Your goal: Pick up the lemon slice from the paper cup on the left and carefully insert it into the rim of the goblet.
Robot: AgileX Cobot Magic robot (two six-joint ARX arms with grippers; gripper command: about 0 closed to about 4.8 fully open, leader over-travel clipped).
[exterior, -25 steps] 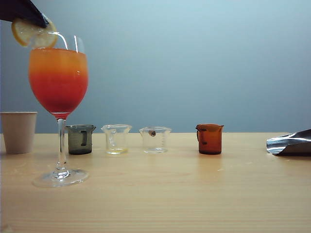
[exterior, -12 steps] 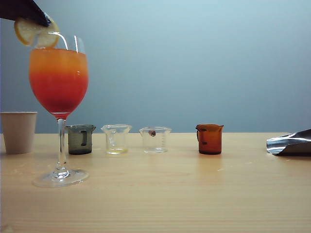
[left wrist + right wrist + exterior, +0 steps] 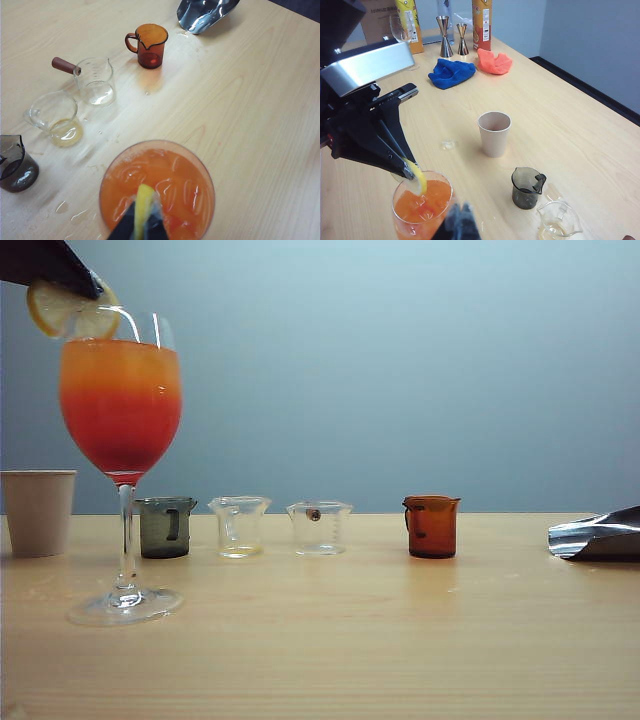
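Clamped on the thin pale-yellow lemon slice (image 3: 68, 312), our left gripper (image 3: 85, 285) holds it at the rim of the tall clear stemmed goblet (image 3: 121, 405), on the goblet's left side in the exterior view. Over the last second we see only a slight wobble — the slice rises slightly to the right and then settles back at nearly the same spot on the rim, so we judge the insertion as under way but not yet seated.

From the left wrist view the slice (image 3: 144, 209) stands on edge between the dark fingers (image 3: 125, 225), its flat faces upright and its width running across the rim, part over the orange drink and part outside.

Beyond it, the beige paper cup (image 3: 38, 512) stands just left of the goblet's foot.

Our right gripper (image 3: 460, 222) hovers near the goblet — blurred, so we cannot tell how it stands.
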